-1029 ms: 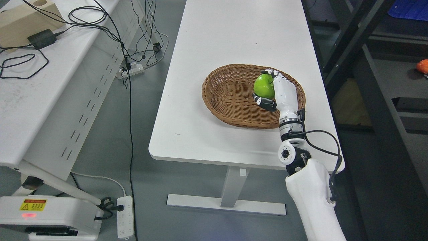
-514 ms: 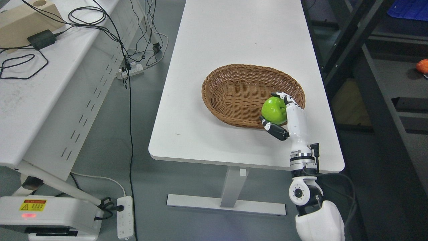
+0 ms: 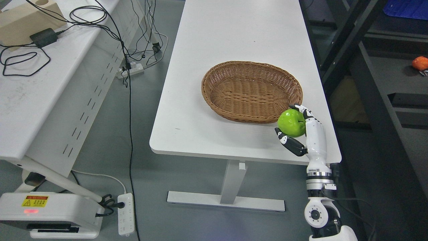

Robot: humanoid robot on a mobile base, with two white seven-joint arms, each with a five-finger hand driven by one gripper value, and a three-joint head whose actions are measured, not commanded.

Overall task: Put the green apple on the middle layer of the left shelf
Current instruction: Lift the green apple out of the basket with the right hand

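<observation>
I'm seeing my right robot hand [image 3: 302,129] gripping the green apple [image 3: 292,123] at lower right, fingers curled around it, just beside the wicker basket [image 3: 251,91] on the surface [image 3: 214,67].

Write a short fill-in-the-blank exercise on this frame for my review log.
1. The right hand grasps a ____ apple.
2. The wicker basket holds ____ fruit.
3. The apple is held over the table's near ____ corner.
4. On the dark shelf at right lies an ____ object.

Missing words: green; no; right; orange
</observation>
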